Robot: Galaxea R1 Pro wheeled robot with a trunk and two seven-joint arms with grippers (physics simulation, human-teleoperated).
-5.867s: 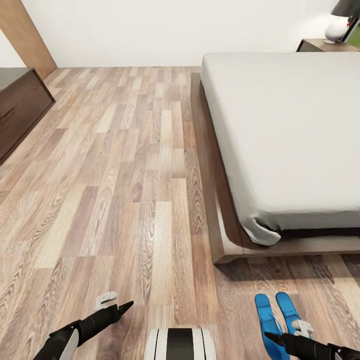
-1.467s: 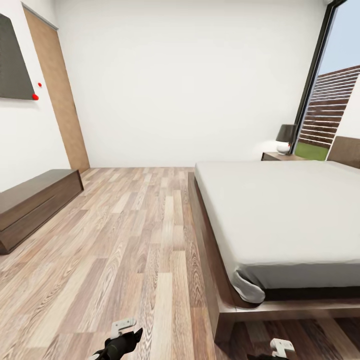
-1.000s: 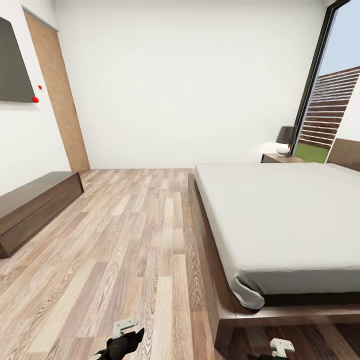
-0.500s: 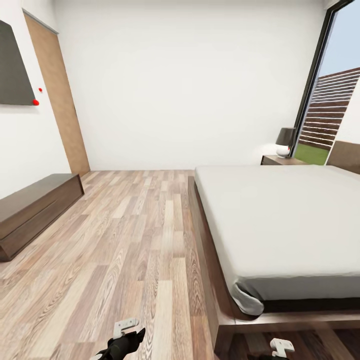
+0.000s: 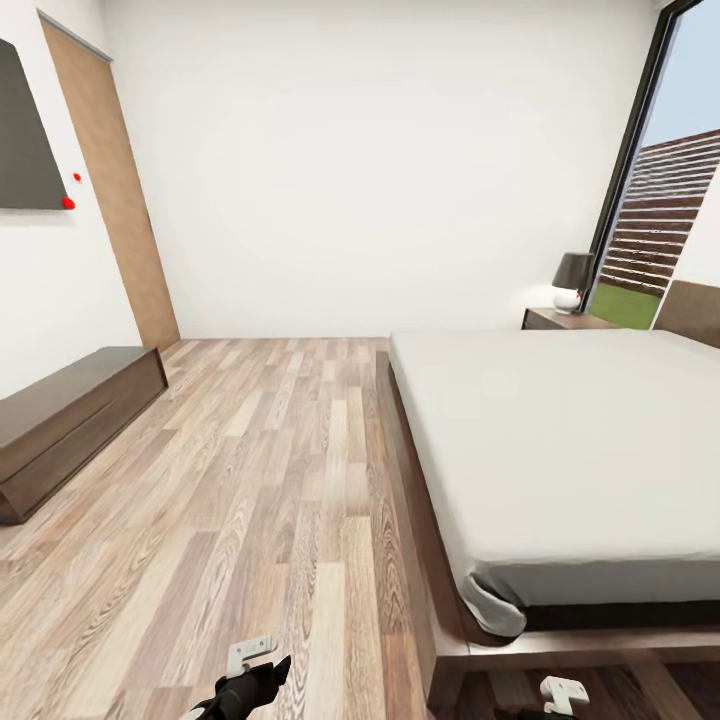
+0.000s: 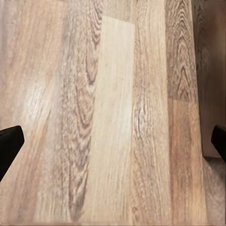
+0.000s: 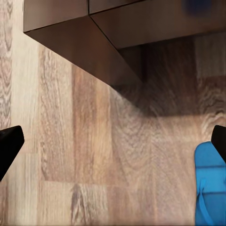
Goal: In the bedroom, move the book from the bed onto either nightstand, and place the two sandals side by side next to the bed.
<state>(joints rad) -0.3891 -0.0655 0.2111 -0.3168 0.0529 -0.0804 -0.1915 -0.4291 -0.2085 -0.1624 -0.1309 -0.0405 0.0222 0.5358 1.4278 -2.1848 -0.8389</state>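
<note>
The bed (image 5: pixel 560 440), with an off-white mattress and a dark wooden frame, takes up the right of the head view. Nothing lies on the mattress that shows, and the book is out of view. A nightstand (image 5: pixel 553 319) stands at the bed's far side by the window. In the right wrist view, one blue sandal (image 7: pixel 210 188) lies on the floor near the bed frame's corner (image 7: pixel 94 33). My right gripper (image 7: pixel 113 143) is open above the floor beside that sandal. My left gripper (image 6: pixel 113 143) is open over bare planks and also shows in the head view as the left gripper (image 5: pixel 258 668).
A long low dark cabinet (image 5: pixel 70 420) runs along the left wall under a black screen (image 5: pixel 20 130), beside a brown door (image 5: pixel 110 190). A lamp (image 5: pixel 572 280) sits on the nightstand. A tall window (image 5: pixel 680 160) is at the right. Wide plank floor (image 5: pixel 270 480) lies between cabinet and bed.
The head camera has tilted up from the floor to the room, so both sandals have left its picture. Over the last second the view barely drifts. Both grippers keep their pose.
</note>
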